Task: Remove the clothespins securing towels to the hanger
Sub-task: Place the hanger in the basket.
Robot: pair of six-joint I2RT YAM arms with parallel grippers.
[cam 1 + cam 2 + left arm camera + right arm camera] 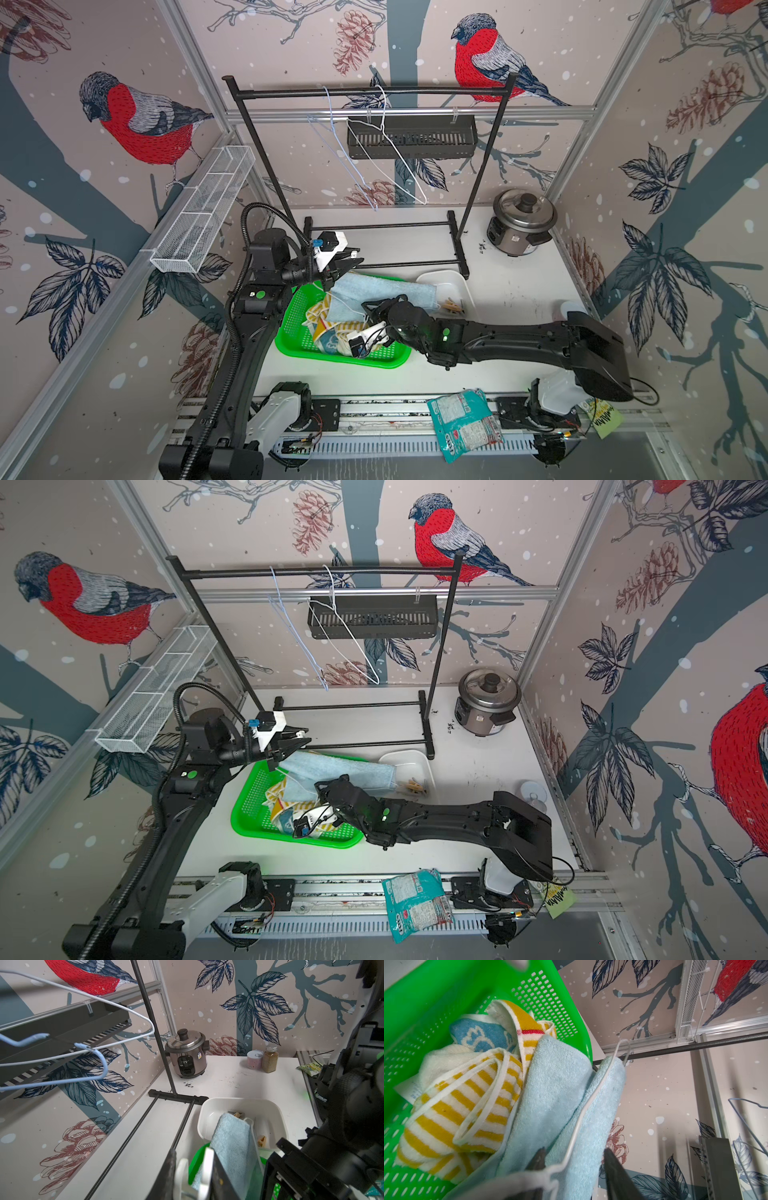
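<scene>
A light-blue terry towel hangs over a white wire hanger, reaching from the green basket to the white bin. My left gripper is at the towel's near end. It is shut on what looks like a white plastic clothespin, pressing its two prongs. My right gripper is open, its fingers on either side of the towel and the hanger wire. A yellow-striped towel and a teal towel lie in the basket. Tan clothespins lie in the bin.
The black clothes rack stands behind the basket with two bare wire hangers on its bar. A rice cooker sits at the back right, with a jar and a can nearby. A snack packet lies on the front rail.
</scene>
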